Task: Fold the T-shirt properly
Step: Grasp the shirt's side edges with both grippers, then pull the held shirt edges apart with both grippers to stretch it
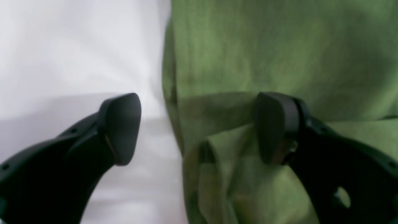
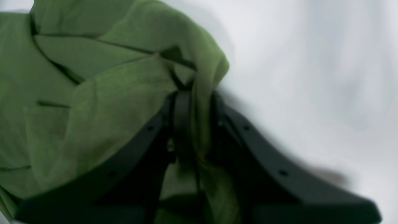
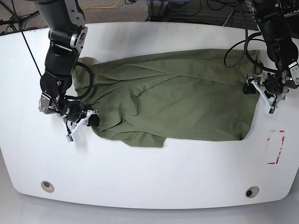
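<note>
The olive-green T-shirt (image 3: 173, 102) lies spread and rumpled across the white table (image 3: 149, 172). My right gripper (image 2: 194, 124), on the left of the base view (image 3: 89, 119), is shut on a bunched fold of the shirt's (image 2: 102, 102) edge. My left gripper (image 1: 197, 129) is open at the shirt's opposite side (image 3: 258, 91). One of its fingers (image 1: 119, 127) hangs over bare table, the other over the shirt's (image 1: 279, 53) cloth, and the side edge runs between them. Nothing is pinched there.
A red-marked tag (image 3: 275, 147) lies on the table right of the shirt. Two round holes (image 3: 46, 185) (image 3: 252, 192) sit near the front edge. Cables (image 3: 187, 11) run behind the table's far edge.
</note>
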### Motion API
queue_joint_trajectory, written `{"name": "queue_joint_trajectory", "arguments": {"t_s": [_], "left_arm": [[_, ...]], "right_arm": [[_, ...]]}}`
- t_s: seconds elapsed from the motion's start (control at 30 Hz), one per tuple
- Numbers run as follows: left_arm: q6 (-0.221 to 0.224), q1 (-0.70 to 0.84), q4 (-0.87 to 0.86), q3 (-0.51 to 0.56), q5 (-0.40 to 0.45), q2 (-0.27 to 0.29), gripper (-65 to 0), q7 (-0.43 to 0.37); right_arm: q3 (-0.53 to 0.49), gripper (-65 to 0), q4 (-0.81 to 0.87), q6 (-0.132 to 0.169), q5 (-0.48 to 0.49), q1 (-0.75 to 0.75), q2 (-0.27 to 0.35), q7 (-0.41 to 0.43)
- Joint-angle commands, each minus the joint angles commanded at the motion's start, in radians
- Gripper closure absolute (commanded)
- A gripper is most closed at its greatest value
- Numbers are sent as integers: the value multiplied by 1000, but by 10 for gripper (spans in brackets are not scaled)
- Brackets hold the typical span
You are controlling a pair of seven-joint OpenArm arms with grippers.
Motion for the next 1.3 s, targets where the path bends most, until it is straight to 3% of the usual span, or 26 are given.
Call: {"name": "queue_joint_trajectory", "arguments": {"t_s": [0.23,0.27,0.4,0.5,0.57,0.73,0.93,1.13,1.3], "left_arm": [[0,-9,-14,0,0,26,-531,2],[0,-9,-14,0,0,26,-507,2],[0,-11,-23,0,3,26,-315,2],[2,-12,-46,0,6,28,-103,0],[2,-20,-69,0,6,26,0,-2],[0,-40,-74,0,2,23,0,0],[0,-40,35,0,2,20,0,5],[-2,-44,210,0,2,23,0,97],[-66,-95,256,-2,0,26,0,146]], "right_arm": [[0,-97,0,0,0,0,0,0],[0,-97,0,0,0,0,0,0],[2,-97,0,0,0,0,0,-2],[5,-97,0,0,0,0,0,-2],[5,-97,0,0,0,0,0,-2],[0,-95,2,0,0,0,0,-6],[5,-94,92,0,0,0,0,-81],[6,-94,296,0,0,-20,-2,-196],[-2,-94,379,0,0,-5,3,-238]]}}
